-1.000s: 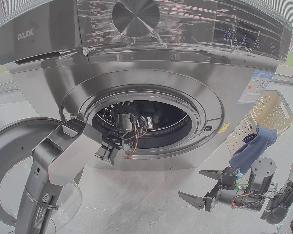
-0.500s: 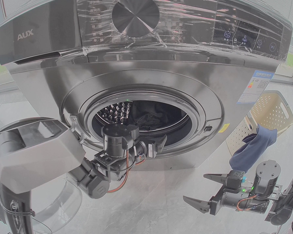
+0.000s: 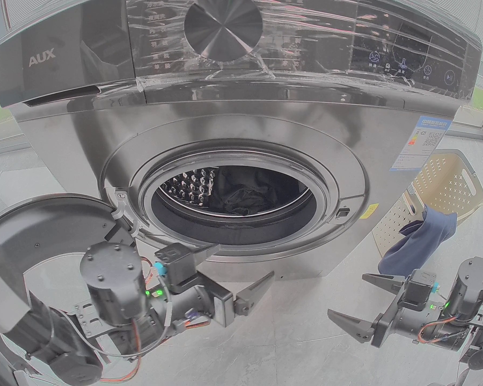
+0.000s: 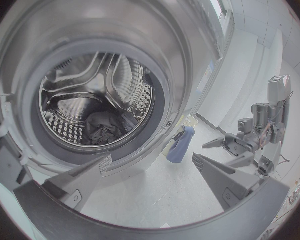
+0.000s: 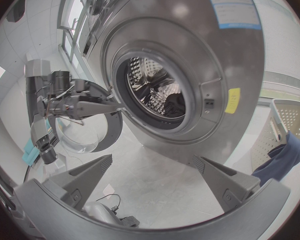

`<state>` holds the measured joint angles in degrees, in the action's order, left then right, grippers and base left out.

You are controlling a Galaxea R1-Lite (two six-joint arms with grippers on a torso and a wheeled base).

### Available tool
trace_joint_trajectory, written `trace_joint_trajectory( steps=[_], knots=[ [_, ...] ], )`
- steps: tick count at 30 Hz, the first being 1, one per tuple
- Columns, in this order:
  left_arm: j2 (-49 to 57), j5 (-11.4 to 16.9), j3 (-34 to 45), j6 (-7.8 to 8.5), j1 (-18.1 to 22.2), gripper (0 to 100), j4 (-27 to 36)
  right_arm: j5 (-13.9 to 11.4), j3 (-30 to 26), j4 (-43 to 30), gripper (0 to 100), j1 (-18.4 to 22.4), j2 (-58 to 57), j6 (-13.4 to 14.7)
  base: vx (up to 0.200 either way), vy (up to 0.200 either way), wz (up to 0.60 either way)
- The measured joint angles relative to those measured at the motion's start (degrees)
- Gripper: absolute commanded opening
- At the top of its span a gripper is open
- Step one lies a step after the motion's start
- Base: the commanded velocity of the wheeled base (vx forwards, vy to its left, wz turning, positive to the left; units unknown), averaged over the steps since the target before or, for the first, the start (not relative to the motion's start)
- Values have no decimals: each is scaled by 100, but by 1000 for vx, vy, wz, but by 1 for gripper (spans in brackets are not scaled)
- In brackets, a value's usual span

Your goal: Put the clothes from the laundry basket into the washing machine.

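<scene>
Both hands were spread wide and held nothing. The right hand [image 3: 350,295] hung low over the floor. Just beyond it, a blue garment [image 3: 418,245] drooped over the rim of the laundry basket [image 3: 456,180]. A pinch on that loose fold alone would likely slip, or drag the light basket over. The left hand [image 3: 241,264] sat below the mouth of the washing machine [image 3: 241,119], with the open door [image 3: 43,226] beside it and dark clothes [image 3: 247,191] in the drum beyond. A trailing sleeve could snag on that rim.

Grey arms [image 3: 48,328], orange cables [image 3: 136,344], perhaps screws [image 3: 126,267]
</scene>
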<state>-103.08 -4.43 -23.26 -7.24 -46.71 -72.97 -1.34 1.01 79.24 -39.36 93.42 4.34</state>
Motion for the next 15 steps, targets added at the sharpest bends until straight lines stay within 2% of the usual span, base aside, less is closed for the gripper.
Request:
trace_joint_trajectory(
  steps=[4,10,15],
  knots=[
    [545,-9,571,24,2,100,-88,240,0,-444,100,48,-516,45,-200,0,0],
    [1384,-118,1230,73,162,100,-254,616,-2,-892,100,218,-1247,268,-200,0,0],
    [2094,-93,1632,122,535,100,-207,928,-2,-1265,100,343,-1966,488,-200,0,0]
  ],
)
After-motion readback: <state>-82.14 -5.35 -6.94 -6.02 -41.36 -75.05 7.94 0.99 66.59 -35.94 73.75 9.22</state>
